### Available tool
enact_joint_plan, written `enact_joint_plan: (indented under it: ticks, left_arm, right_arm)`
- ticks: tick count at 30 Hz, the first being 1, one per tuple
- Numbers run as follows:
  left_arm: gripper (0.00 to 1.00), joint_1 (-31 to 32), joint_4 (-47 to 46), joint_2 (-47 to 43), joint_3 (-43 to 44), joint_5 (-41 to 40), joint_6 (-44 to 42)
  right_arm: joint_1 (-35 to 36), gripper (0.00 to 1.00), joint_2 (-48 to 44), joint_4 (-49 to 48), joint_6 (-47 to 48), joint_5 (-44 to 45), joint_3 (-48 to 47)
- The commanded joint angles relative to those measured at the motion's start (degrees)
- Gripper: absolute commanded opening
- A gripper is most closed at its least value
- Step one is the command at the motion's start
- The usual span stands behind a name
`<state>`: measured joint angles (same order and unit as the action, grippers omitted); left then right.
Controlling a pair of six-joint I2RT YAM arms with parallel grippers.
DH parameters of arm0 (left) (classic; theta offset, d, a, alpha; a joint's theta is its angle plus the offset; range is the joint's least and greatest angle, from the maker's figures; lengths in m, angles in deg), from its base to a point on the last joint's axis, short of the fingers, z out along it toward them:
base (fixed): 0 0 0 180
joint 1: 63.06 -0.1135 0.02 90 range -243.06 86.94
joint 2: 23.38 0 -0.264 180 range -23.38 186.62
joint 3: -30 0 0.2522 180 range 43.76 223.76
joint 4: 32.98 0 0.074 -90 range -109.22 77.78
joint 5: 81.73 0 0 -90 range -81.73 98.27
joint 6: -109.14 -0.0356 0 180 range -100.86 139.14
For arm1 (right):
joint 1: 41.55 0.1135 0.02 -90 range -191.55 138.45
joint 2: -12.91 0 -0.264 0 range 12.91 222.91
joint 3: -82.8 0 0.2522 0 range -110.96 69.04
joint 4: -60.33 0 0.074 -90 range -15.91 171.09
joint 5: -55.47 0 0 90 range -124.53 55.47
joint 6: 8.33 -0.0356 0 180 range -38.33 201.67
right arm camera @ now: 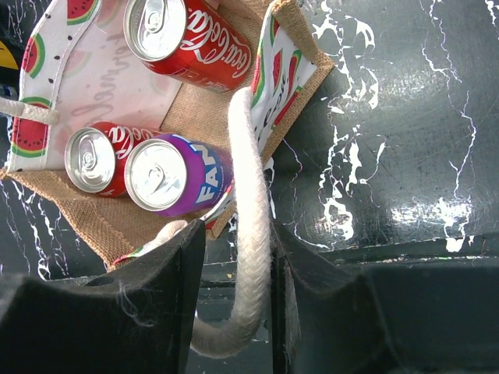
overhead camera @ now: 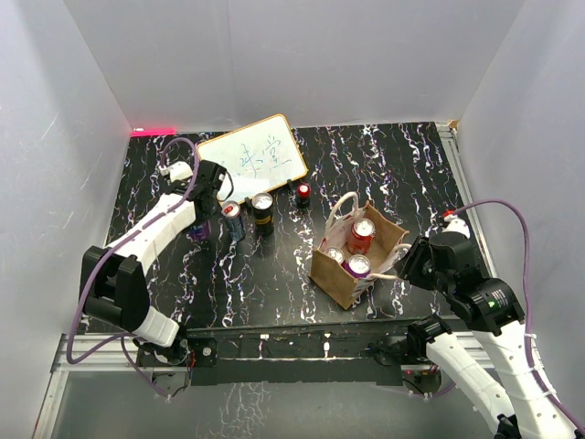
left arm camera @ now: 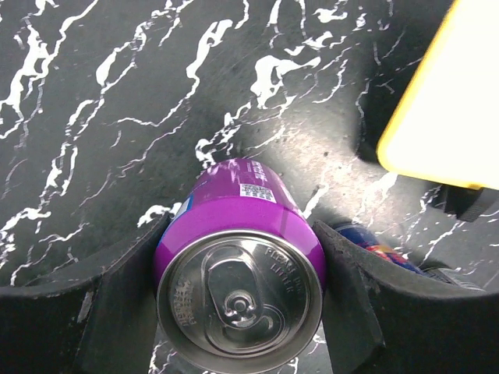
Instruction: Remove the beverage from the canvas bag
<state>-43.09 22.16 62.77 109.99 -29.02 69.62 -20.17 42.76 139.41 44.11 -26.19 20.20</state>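
Note:
The brown canvas bag [overhead camera: 334,279] stands front right of centre, and the right wrist view shows its pale watermelon-print inside [right arm camera: 101,86]. It holds two red cola cans [overhead camera: 363,234] [overhead camera: 335,255] and a purple can [overhead camera: 358,266]. My right gripper [overhead camera: 409,262] is at the bag's right side, partly open around a white cord handle [right arm camera: 251,202] that runs between its fingers. My left gripper [overhead camera: 203,219] is far left, shut on a purple can [left arm camera: 238,234] outside the bag. I cannot tell whether that can rests on the table.
A blue can [overhead camera: 232,219], a black can [overhead camera: 262,208] and a small red can [overhead camera: 303,193] stand on the black marble table right of my left gripper. A yellow-framed whiteboard [overhead camera: 253,155] lies behind them. White walls enclose the table, and a metal rail [overhead camera: 292,343] runs along its near edge.

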Motion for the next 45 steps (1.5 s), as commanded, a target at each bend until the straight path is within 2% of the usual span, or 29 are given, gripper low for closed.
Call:
enact_joint_plan:
  ticks: [1, 10, 24, 29, 32, 38, 40, 45]
  left_arm:
    - [0.00, -0.68, -8.19, -0.72, -1.38, -0.32, -2.91]
    - [0.00, -2.01, -12.13, 0.28, -3.92, -1.46, -4.34]
    - [0.02, -3.42, -13.67, 0.72, -8.69, 3.12, -1.40]
    - [0.24, -3.77, -12.15, 0.51, -8.73, 3.80, -0.25]
    - [0.53, -3.79, -10.67, -0.78, -8.27, 4.26, 0.72]
    - [0.90, -3.79, -0.84, -1.84, -2.06, 4.82, 3.83]
    - [0.97, -3.72, 1.05, -3.31, -0.67, 5.69, 3.89]
    - [0.97, -3.76, 3.13, -10.22, -0.11, 9.25, 3.05]
  right_arm:
    - [0.35, 0.38, 0.28, -3.09, 1.08, -0.65, 0.32]
    - [0.41, 0.40, -1.30, -3.64, 1.74, -1.28, 0.50]
    - [0.45, 0.41, -1.49, -3.71, 2.04, -1.81, 0.53]
    - [0.58, 0.41, -1.47, -3.86, 2.31, -2.37, 0.67]
    - [0.54, 0.41, -1.65, -4.03, 2.51, -2.71, 0.84]
    - [0.58, 0.41, -1.91, -4.14, 2.46, -3.09, 0.92]
    - [0.58, 0.41, -2.07, -4.15, 2.41, -3.91, 1.14]
    - [0.57, 0.41, -2.31, -4.64, 2.41, -5.59, 2.55]
